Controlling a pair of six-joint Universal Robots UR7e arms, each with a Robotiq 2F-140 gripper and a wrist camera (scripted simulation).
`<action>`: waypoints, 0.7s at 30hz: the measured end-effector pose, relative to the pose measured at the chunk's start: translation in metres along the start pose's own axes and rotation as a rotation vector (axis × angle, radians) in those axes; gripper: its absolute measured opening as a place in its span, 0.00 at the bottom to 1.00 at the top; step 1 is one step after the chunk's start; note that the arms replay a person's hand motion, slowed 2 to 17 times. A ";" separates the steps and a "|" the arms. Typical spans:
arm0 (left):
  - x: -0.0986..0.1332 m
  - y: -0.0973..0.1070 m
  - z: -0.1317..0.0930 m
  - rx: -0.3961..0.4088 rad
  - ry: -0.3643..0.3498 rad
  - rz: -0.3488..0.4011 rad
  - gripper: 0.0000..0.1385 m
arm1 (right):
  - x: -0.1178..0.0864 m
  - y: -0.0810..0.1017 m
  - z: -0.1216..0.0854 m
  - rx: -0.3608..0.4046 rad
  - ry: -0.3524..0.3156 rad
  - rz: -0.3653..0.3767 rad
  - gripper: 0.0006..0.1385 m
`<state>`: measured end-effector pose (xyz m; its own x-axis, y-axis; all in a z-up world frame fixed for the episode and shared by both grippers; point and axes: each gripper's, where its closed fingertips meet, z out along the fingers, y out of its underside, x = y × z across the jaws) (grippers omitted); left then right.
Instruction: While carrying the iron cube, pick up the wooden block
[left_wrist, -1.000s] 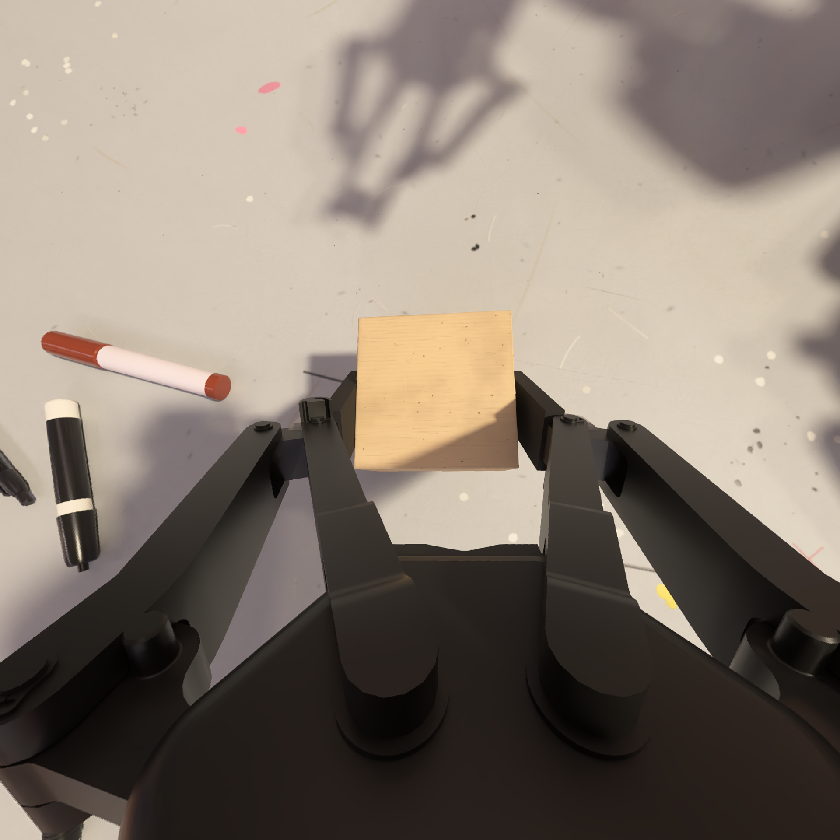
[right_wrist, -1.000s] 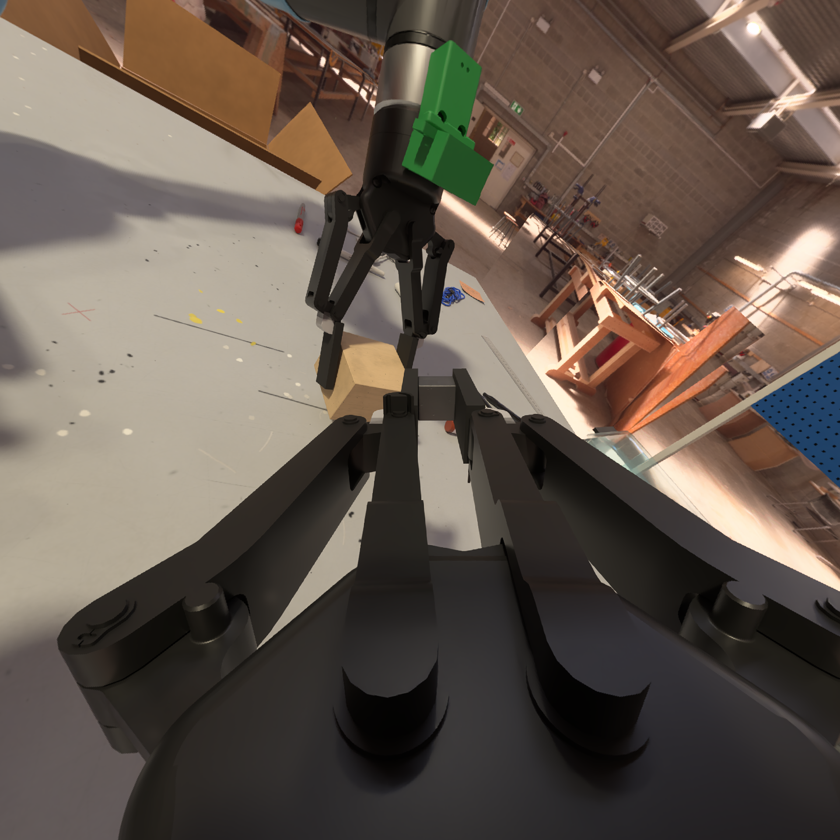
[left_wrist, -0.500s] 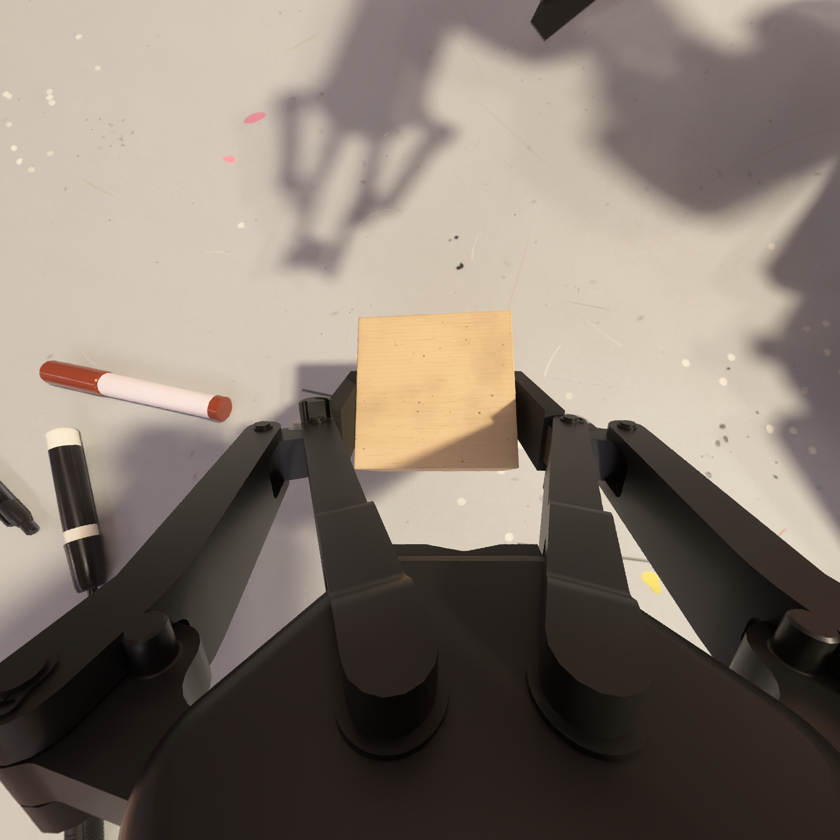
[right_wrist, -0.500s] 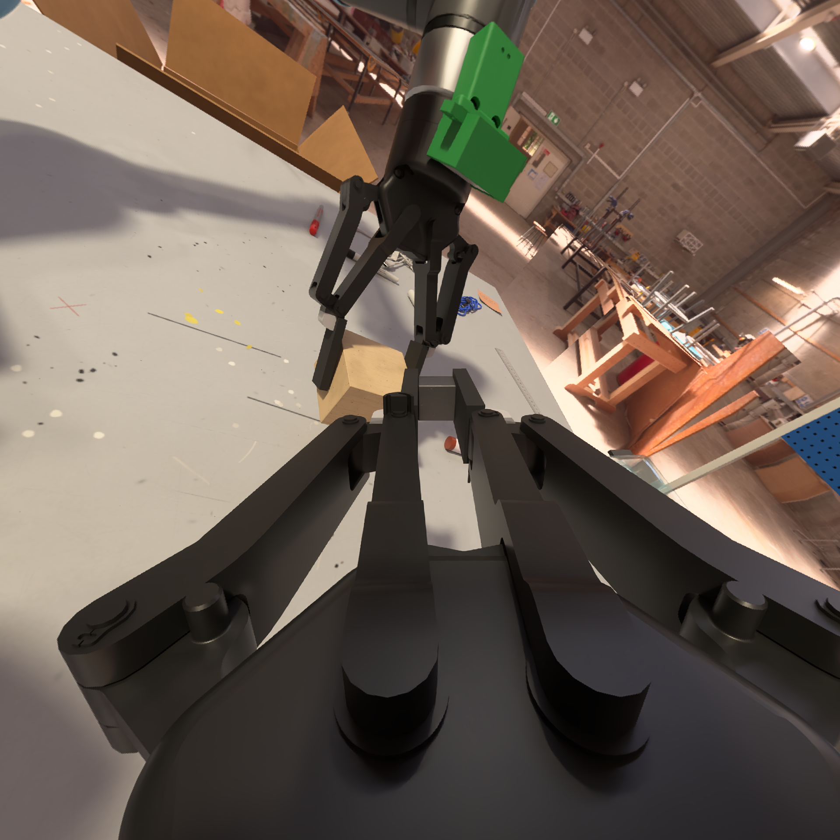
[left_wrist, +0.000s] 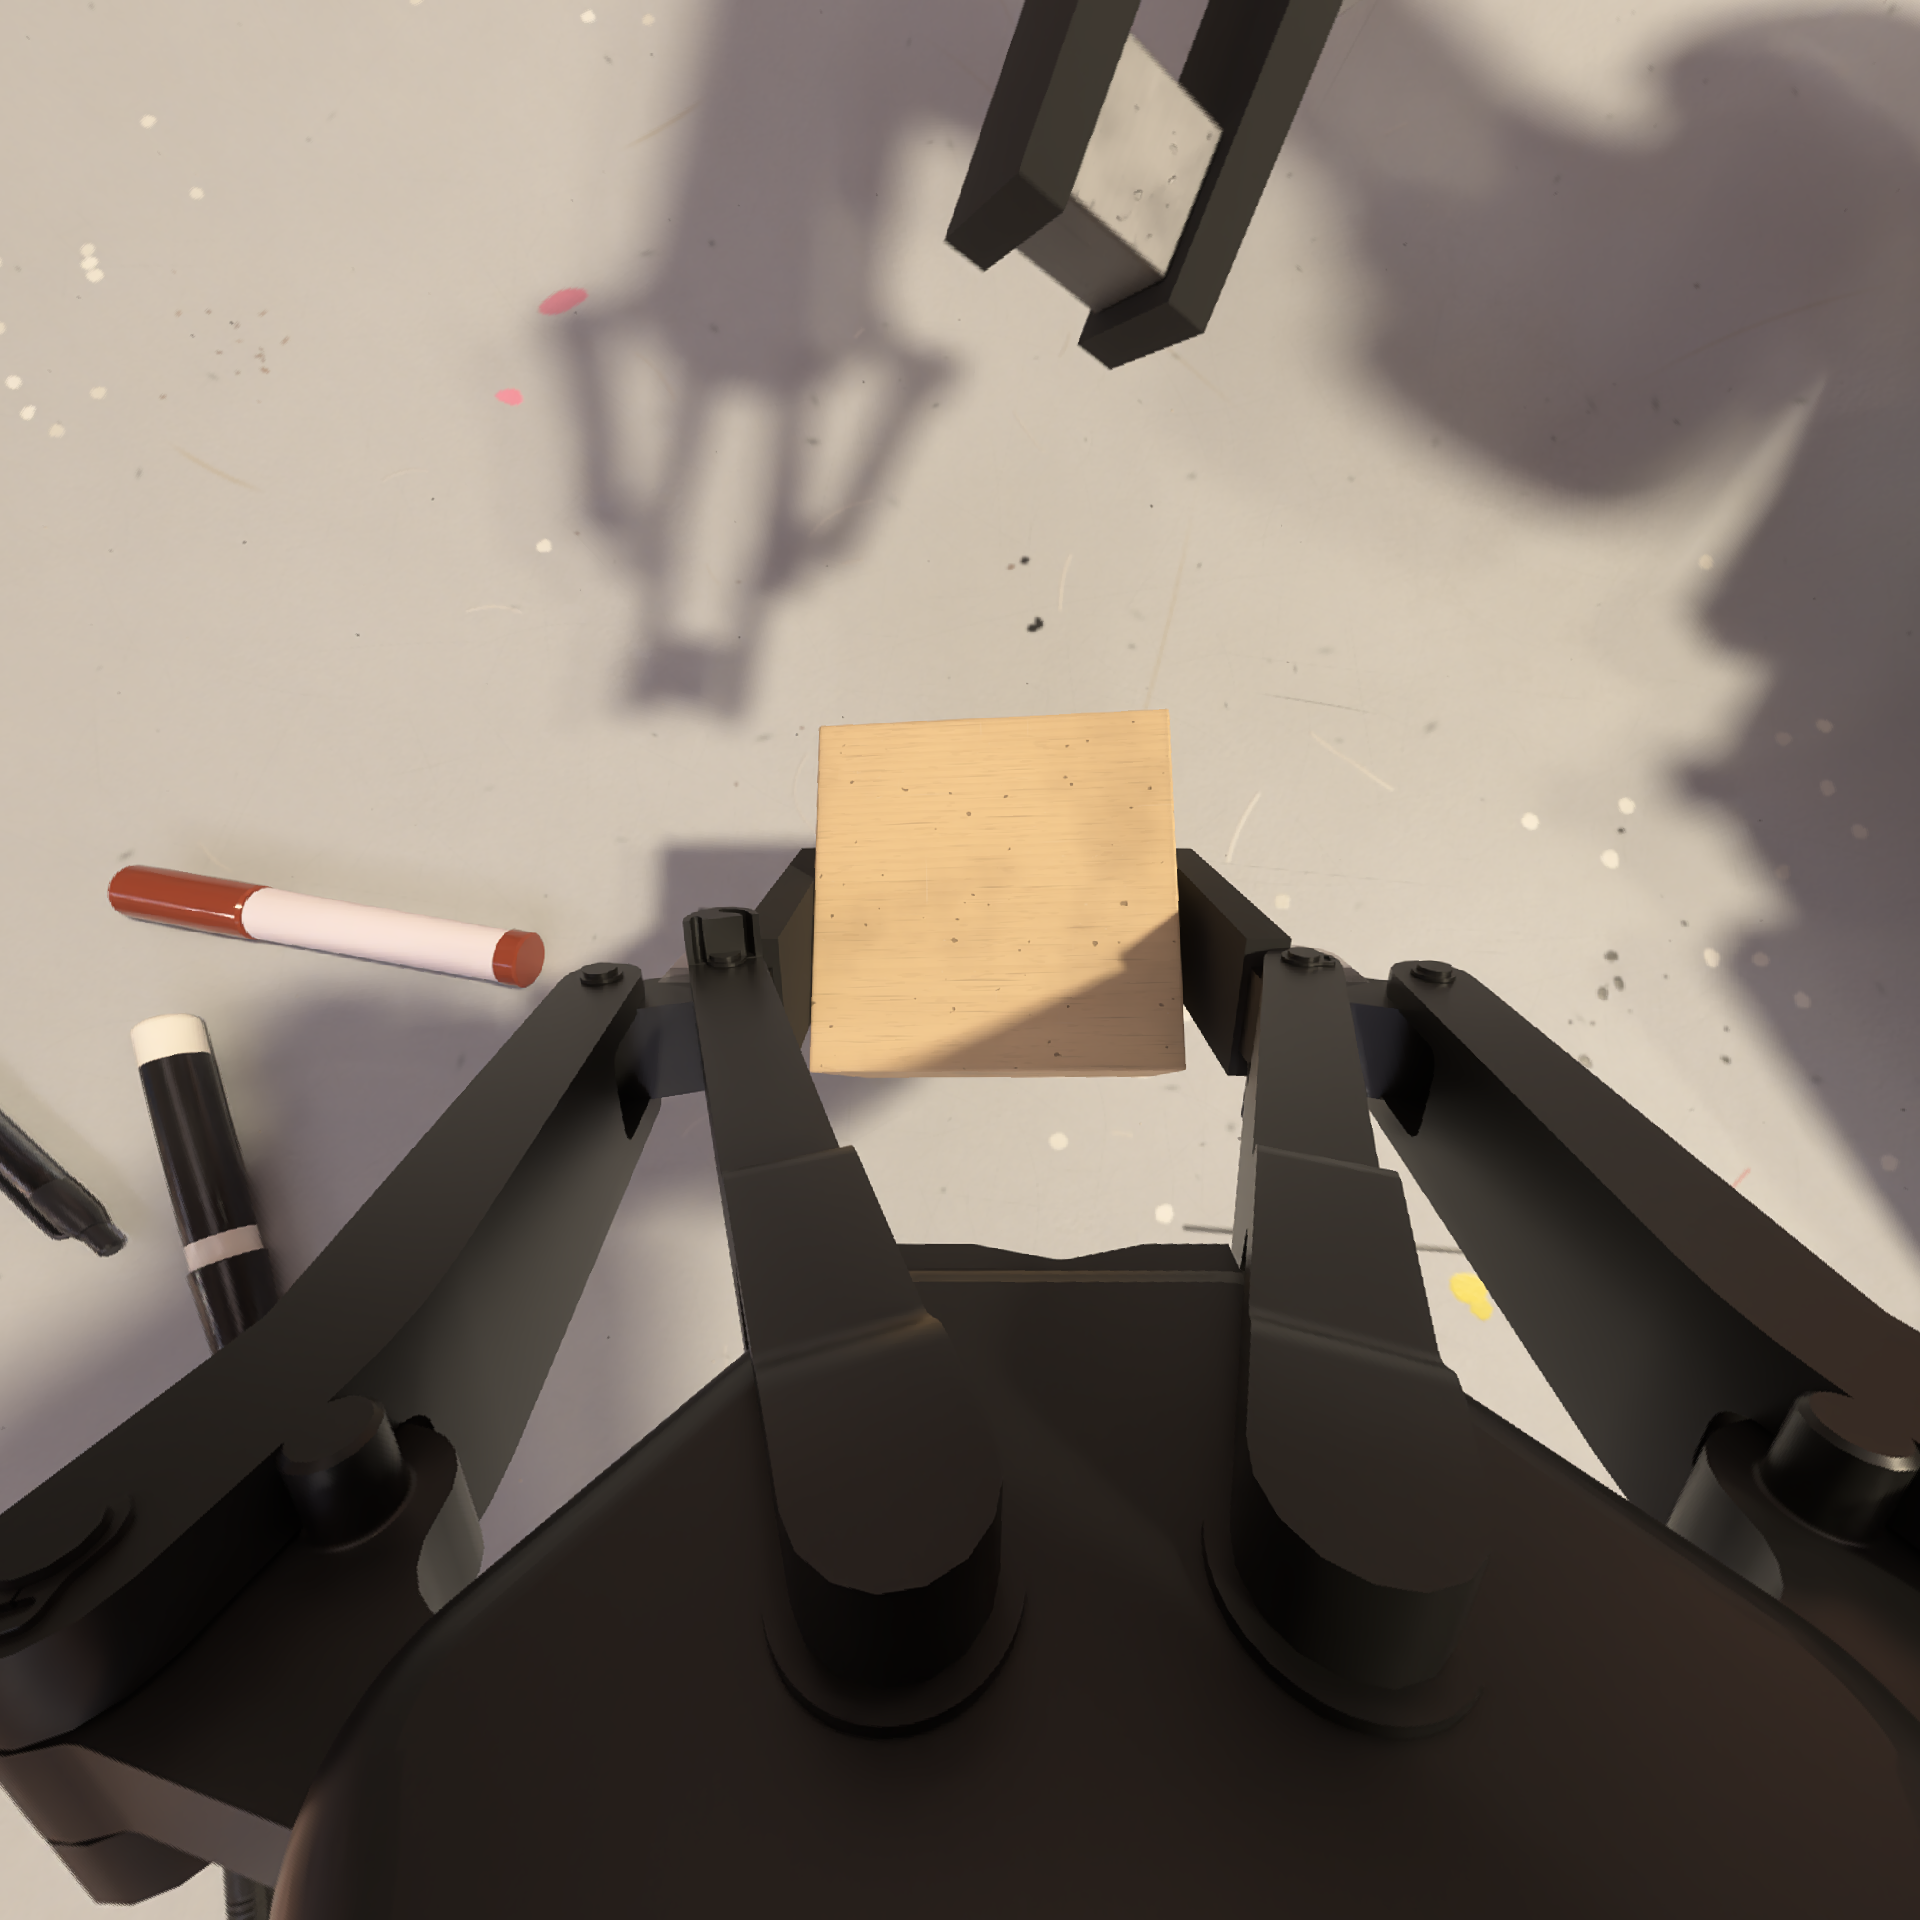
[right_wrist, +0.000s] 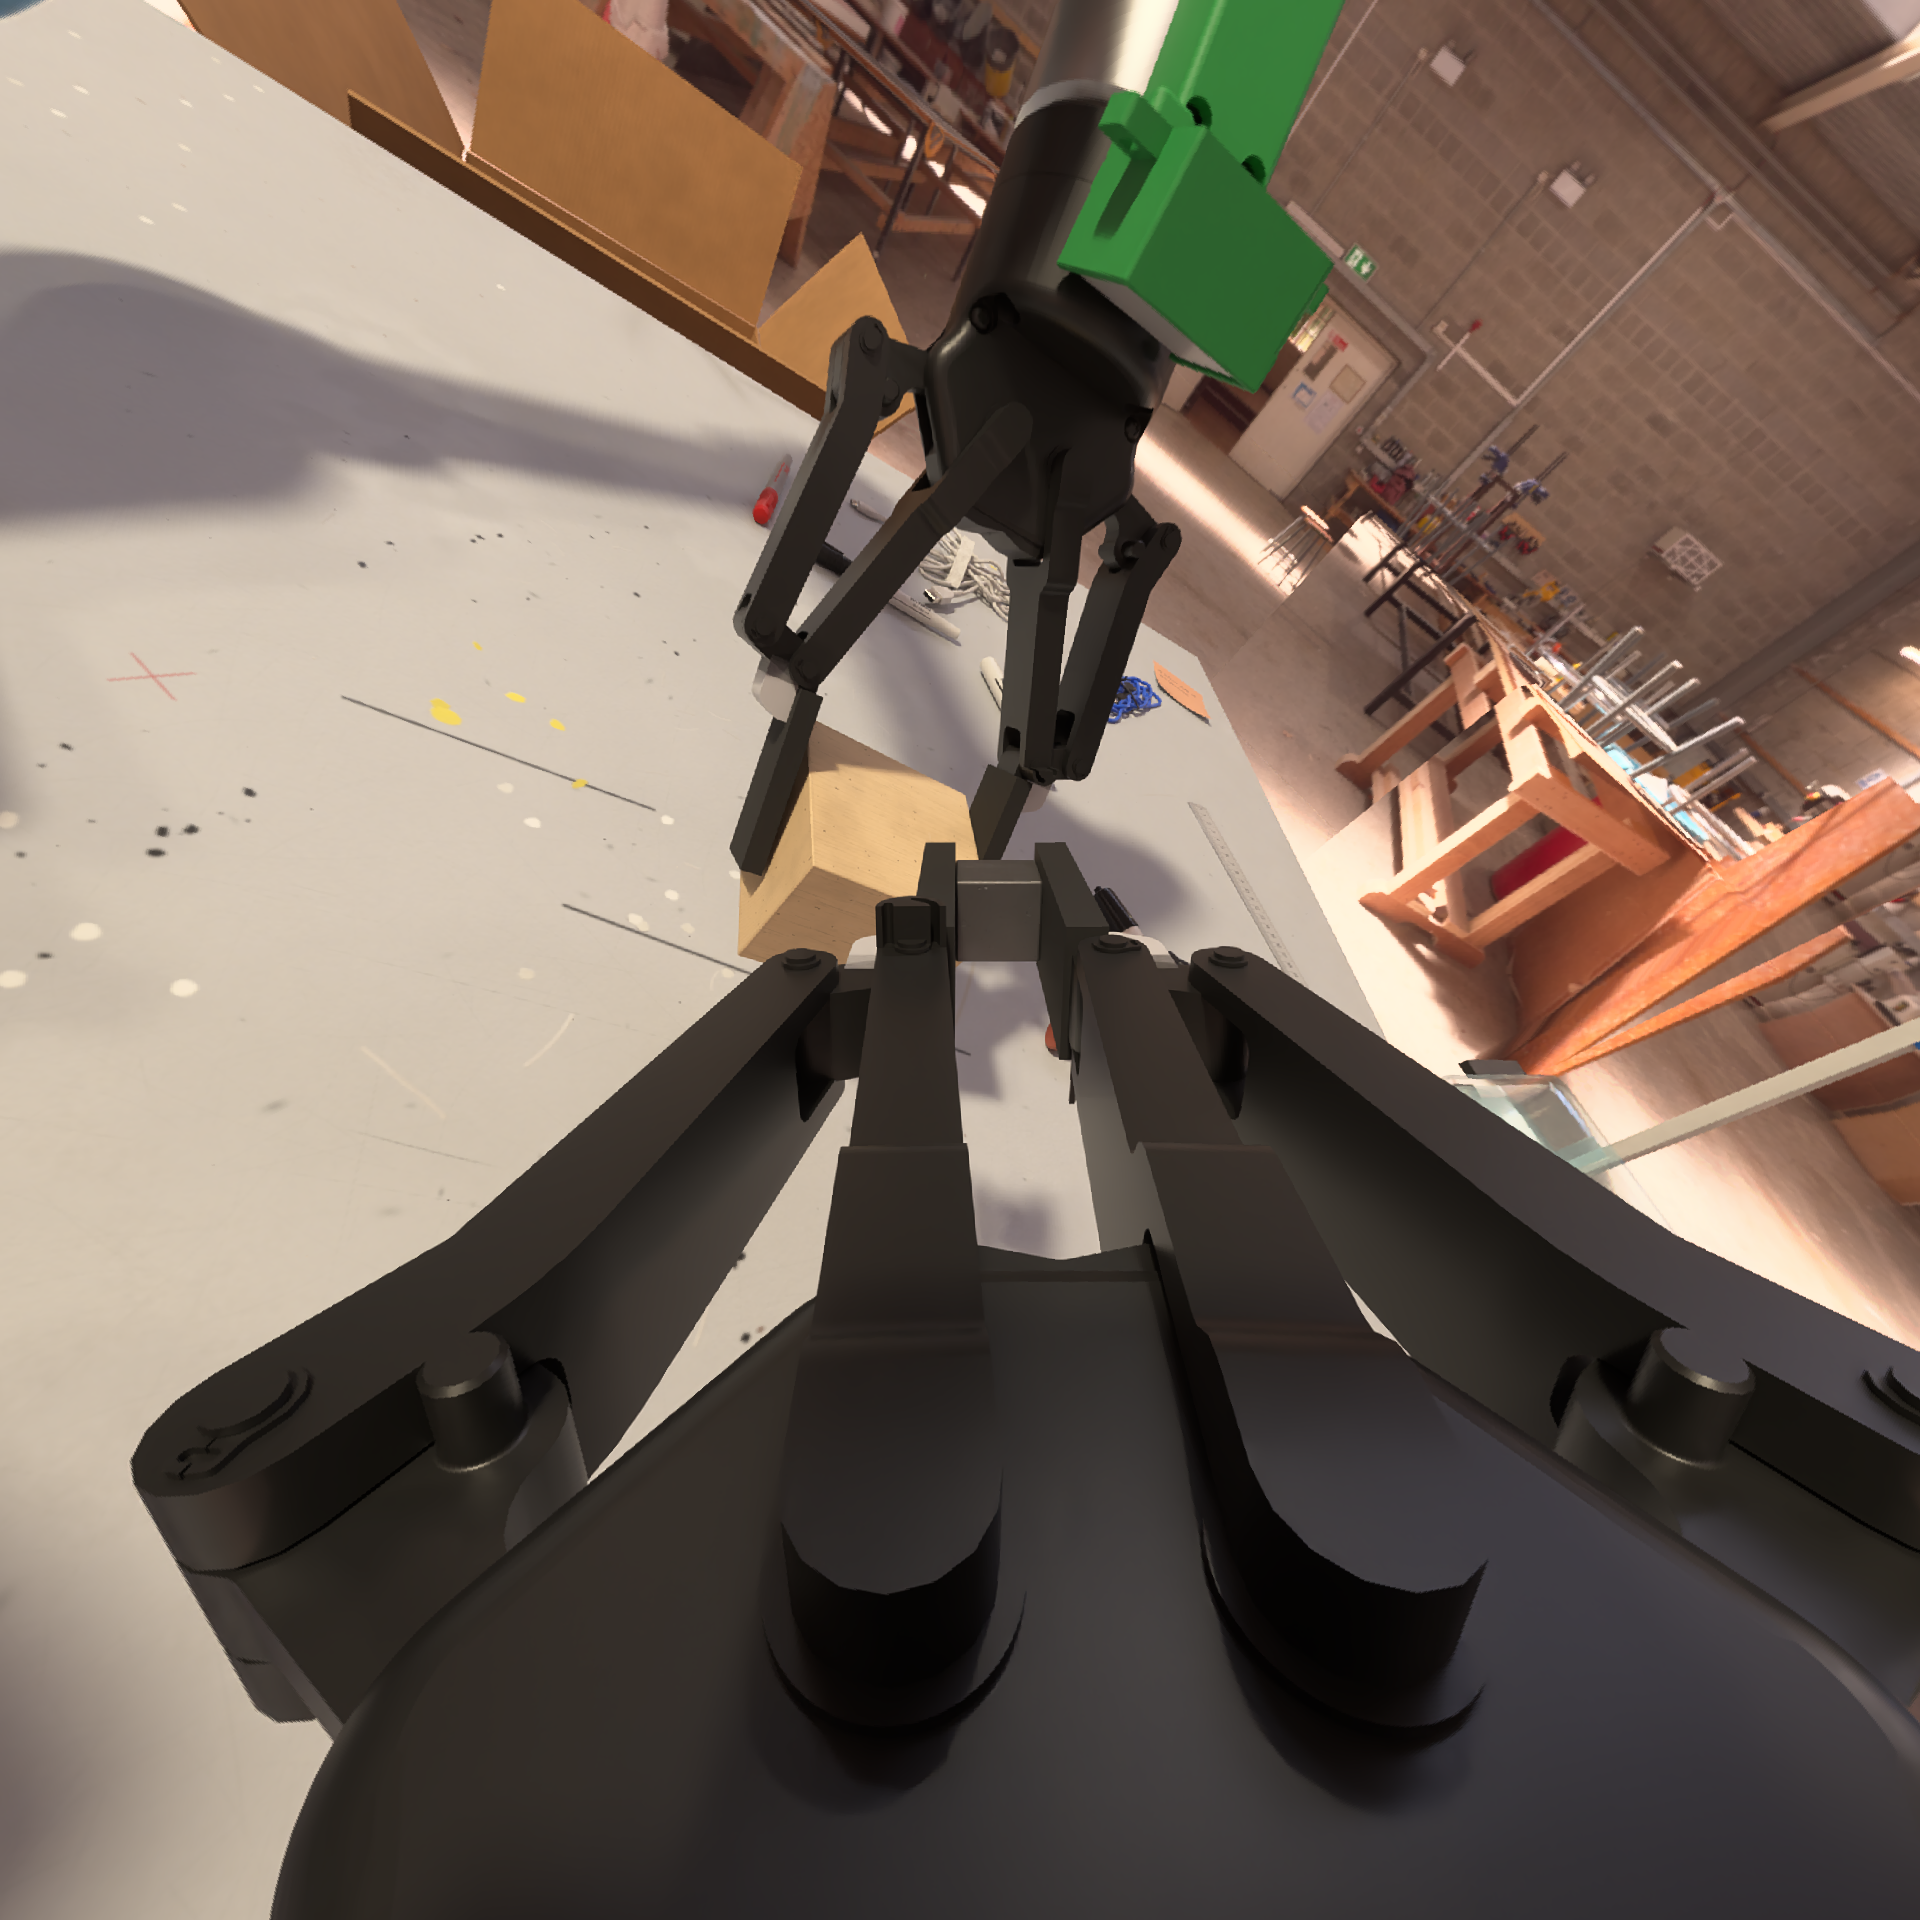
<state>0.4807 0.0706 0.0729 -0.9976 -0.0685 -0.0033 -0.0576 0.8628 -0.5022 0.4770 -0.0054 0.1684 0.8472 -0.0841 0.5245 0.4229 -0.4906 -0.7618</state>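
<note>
At far left on the surface (left_wrist: 312, 520) lie a black marker (left_wrist: 203, 1153) and a red-capped marker (left_wrist: 327, 927). Right of them, the left gripper (left_wrist: 995, 940) is closed on the wooden block (left_wrist: 995, 899), a finger against each side. Farther right, the right gripper (right_wrist: 995, 902) is clamped narrowly on the iron cube (right_wrist: 995, 920), held above the surface.

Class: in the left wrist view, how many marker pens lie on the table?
3, all left of the wooden block: a red-capped white marker; a black marker with a white cap, partly behind the tool's linkage; and a black pen tip at the frame's edge. Others may be hidden.
</note>
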 end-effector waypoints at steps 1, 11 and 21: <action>0.000 0.000 0.000 -0.005 0.001 0.004 0.58 | 0.000 0.001 0.002 -0.001 -0.004 0.001 0.14; 0.002 0.000 0.001 -0.038 0.016 0.028 0.58 | -0.006 0.011 0.017 -0.020 -0.045 -0.004 0.14; 0.003 -0.001 0.002 -0.054 0.031 0.041 0.58 | -0.010 0.018 0.026 -0.031 -0.052 -0.005 0.14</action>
<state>0.4777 0.0681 0.0715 -0.9998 -0.0174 0.0044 -0.0175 0.8904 -0.4549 0.4840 0.0088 0.1394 0.8612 -0.0369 0.5069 0.4174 -0.5178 -0.7468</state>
